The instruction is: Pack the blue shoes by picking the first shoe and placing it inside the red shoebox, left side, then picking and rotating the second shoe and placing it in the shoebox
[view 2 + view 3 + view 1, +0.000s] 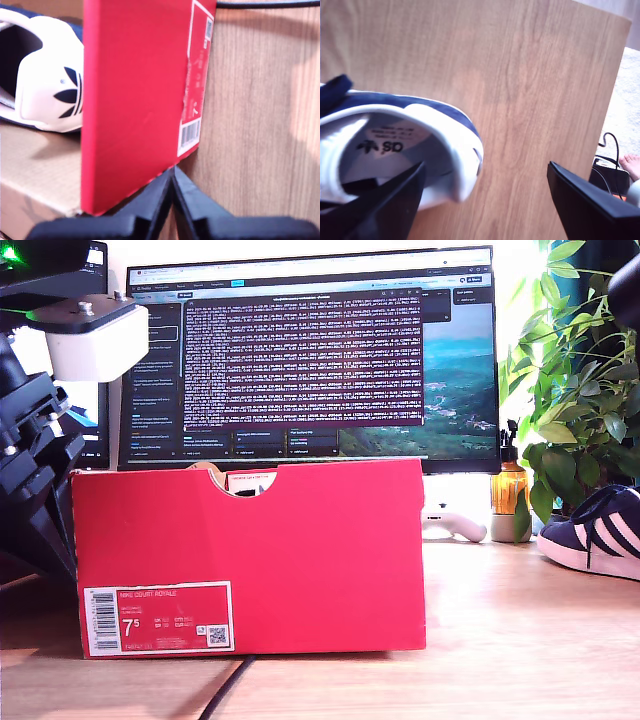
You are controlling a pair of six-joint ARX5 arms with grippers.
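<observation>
Shoebox point(250, 555) on desk point(520, 640), one shoe point(45, 80) inside, first tool point(172, 175) pressed together beside its wall, second tool point(485, 200) spread over other shoe point(395, 150), at exterior view's 3 o'clock.

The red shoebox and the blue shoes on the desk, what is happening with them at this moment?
A pair of robot arms is packing navy suede sneakers into the bright red cardboard shoebox. One sneaker already lies inside the box. My first gripper is shut and empty, just outside the box wall. The second sneaker stands on the wooden table at the exterior view's right. My second gripper is open above that sneaker's heel, one finger over its opening. It is not gripped yet.
</observation>
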